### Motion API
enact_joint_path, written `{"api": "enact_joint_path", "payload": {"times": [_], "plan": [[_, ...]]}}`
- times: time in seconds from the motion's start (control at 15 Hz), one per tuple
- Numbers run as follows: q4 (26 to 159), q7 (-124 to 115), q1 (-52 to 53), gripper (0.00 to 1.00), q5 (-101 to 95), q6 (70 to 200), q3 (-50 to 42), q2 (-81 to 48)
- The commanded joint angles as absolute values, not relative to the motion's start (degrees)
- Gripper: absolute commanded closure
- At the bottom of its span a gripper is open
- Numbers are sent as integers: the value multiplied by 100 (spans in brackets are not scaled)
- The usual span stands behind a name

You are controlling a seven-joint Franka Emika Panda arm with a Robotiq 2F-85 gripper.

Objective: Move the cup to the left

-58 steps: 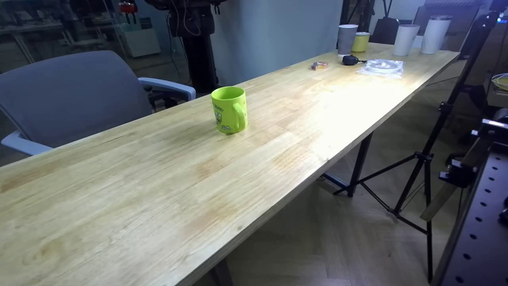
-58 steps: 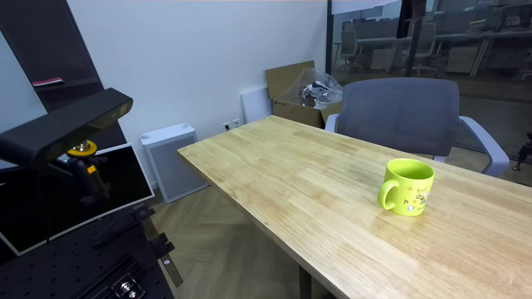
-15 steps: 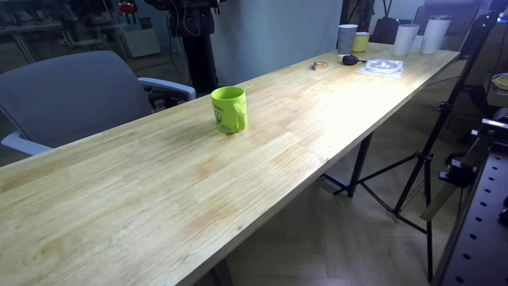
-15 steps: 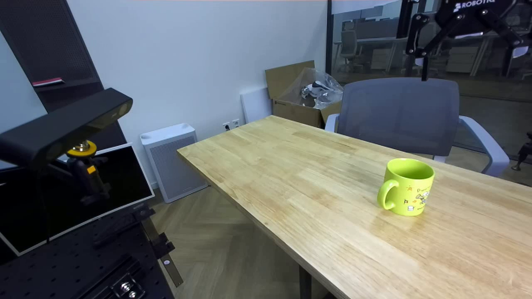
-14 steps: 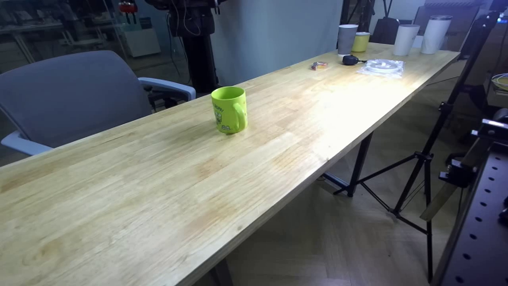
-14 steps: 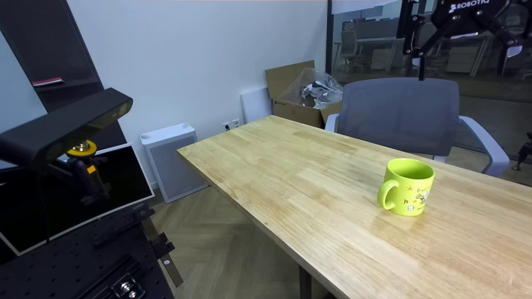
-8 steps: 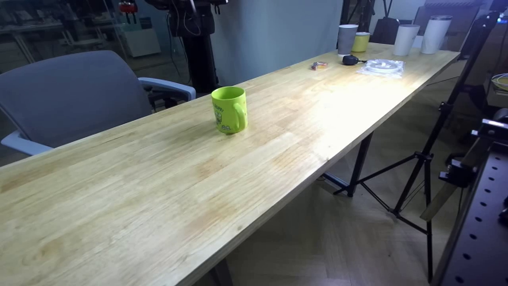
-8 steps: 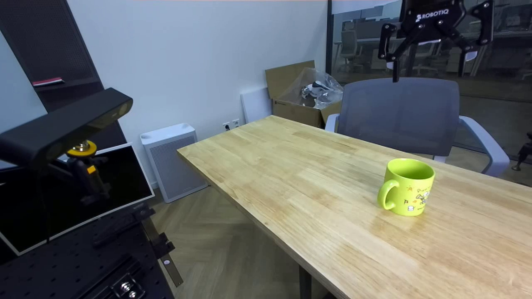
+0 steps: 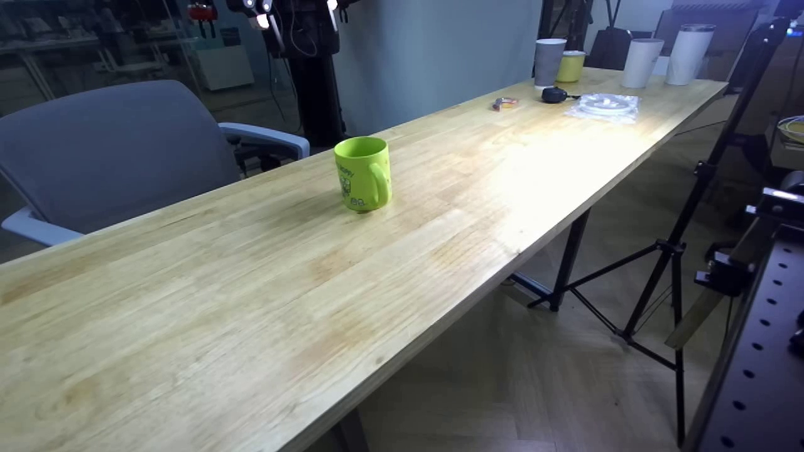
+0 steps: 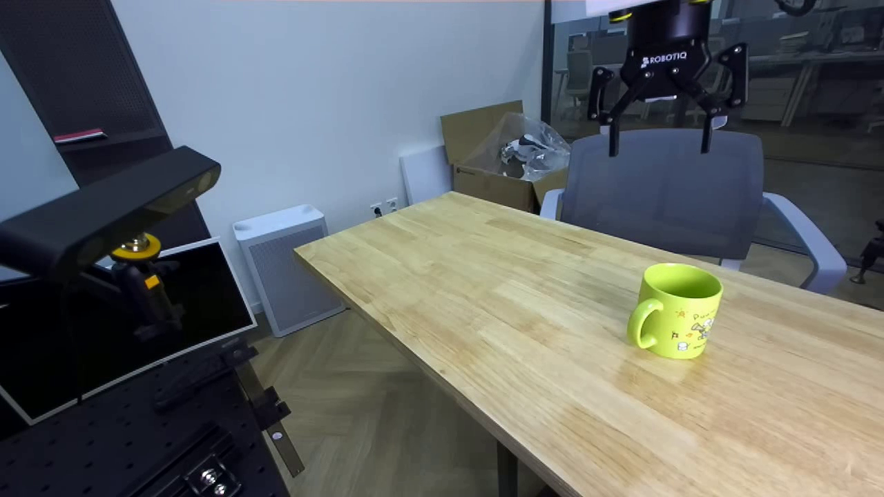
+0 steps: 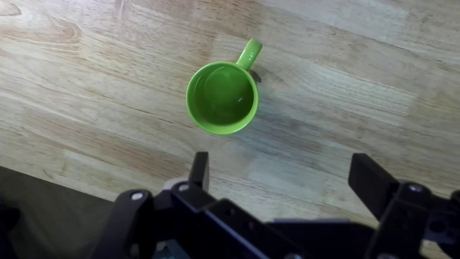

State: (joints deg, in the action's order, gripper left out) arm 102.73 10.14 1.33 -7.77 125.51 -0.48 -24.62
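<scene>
The lime-green cup stands upright on the wooden table in both exterior views [image 9: 359, 179] [image 10: 680, 321]. In the wrist view the cup [image 11: 222, 97] is seen from above, its inside bare and its handle pointing up and to the right. My gripper [image 10: 659, 146] is open and empty, its fingers pointing down, well above the table and the cup. In the wrist view the two fingertips [image 11: 279, 160] are wide apart, below and to the right of the cup, touching nothing. Only the finger ends show at the top edge in an exterior view [image 9: 306, 30].
A yellow cup [image 9: 570, 68], a grey cup [image 9: 548, 63] and two white containers [image 9: 643, 63] stand at the table's far end. A black item [image 9: 553, 95], a wrapped ring [image 9: 606, 110] and a small packet [image 9: 505, 104] lie near them. A chair [image 10: 666, 200] stands at the table's long edge.
The gripper has come in at the top right of an exterior view and moved left and down, fingers still apart. The cup has not moved.
</scene>
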Motion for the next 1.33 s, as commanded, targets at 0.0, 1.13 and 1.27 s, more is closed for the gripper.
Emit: {"api": "enact_joint_path", "payload": {"times": [0.0,1.13,1.27], "plan": [[10241,793,152,0,-828,12536,-24,-2564],[10415,825,45,0,-696,12837,-7,-2956],[10415,806,56,0,-710,12838,-16,-3030]]}}
